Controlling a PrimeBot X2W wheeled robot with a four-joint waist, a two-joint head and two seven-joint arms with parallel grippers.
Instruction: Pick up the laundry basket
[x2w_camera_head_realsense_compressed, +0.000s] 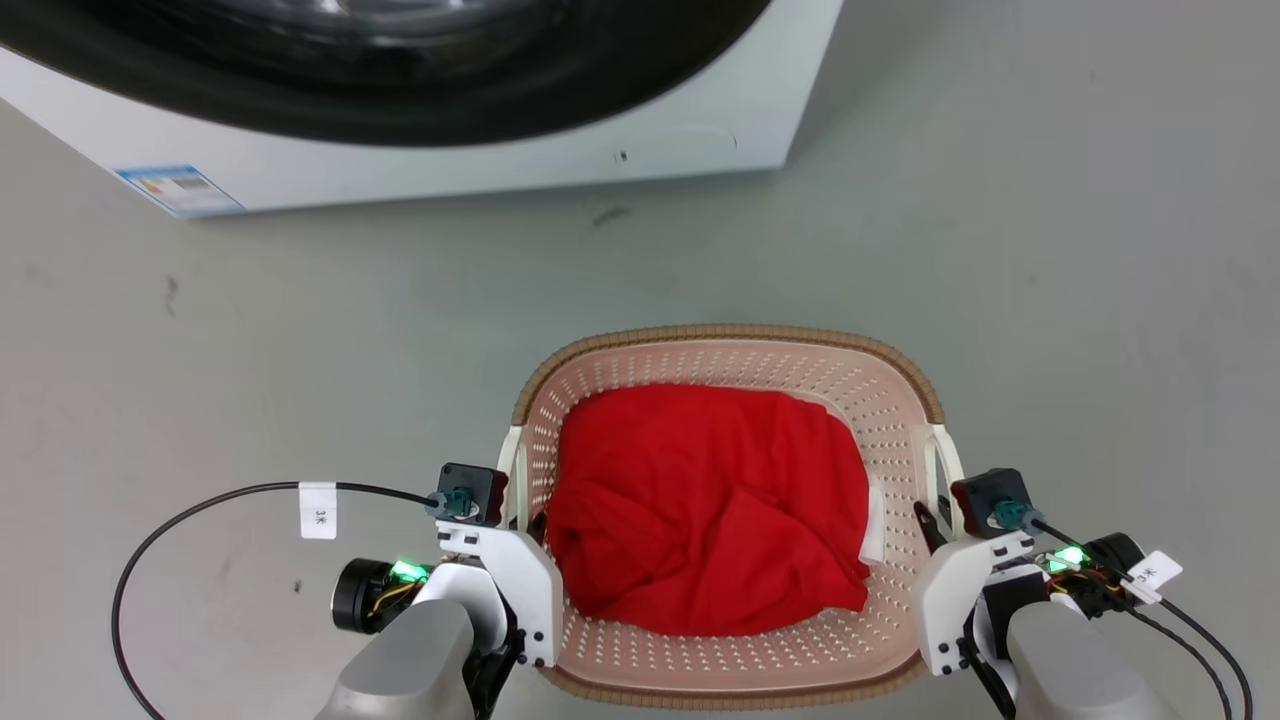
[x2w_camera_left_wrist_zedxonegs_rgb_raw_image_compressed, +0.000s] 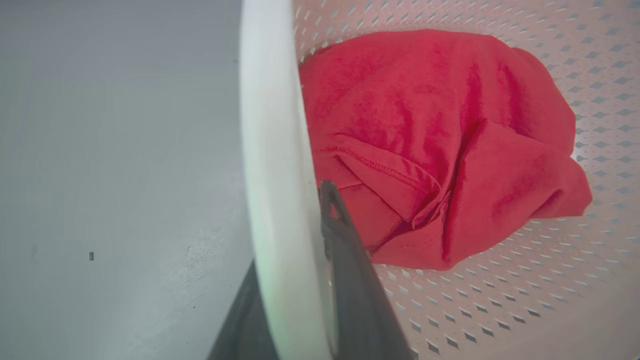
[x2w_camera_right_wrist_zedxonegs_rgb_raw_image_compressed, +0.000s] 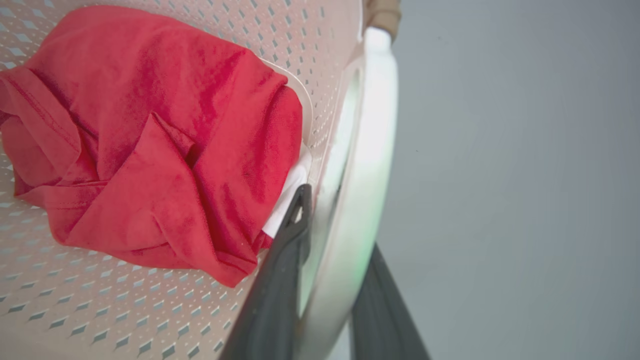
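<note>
Laundry basket (x2w_camera_head_realsense_compressed: 730, 362): perforated plastic, woven-look rim

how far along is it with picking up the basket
Done: left end effector and right end effector each straddle a white side handle of the laundry basket. In hand: the grip, handles filling both gaps. Left: the rest of the lift; it is under way.

Bare floor (x2w_camera_head_realsense_compressed: 1050, 300) lies open on both sides of the laundry basket (x2w_camera_head_realsense_compressed: 740, 338). A strip of floor runs up to the washing machine (x2w_camera_head_realsense_compressed: 500, 170), which blocks the way ahead. A black cable (x2w_camera_head_realsense_compressed: 380, 489) loops over the floor on the left. The red cloth (x2w_camera_head_realsense_compressed: 700, 500) fills the basket's middle, with room left along the walls. The left handle (x2w_camera_left_wrist_zedxonegs_rgb_raw_image_compressed: 270, 150) fills the gap in the left gripper (x2w_camera_left_wrist_zedxonegs_rgb_raw_image_compressed: 295, 240), and the right handle (x2w_camera_right_wrist_zedxonegs_rgb_raw_image_compressed: 372, 150) fills the gap in the right gripper (x2w_camera_right_wrist_zedxonegs_rgb_raw_image_compressed: 340, 220).
</note>
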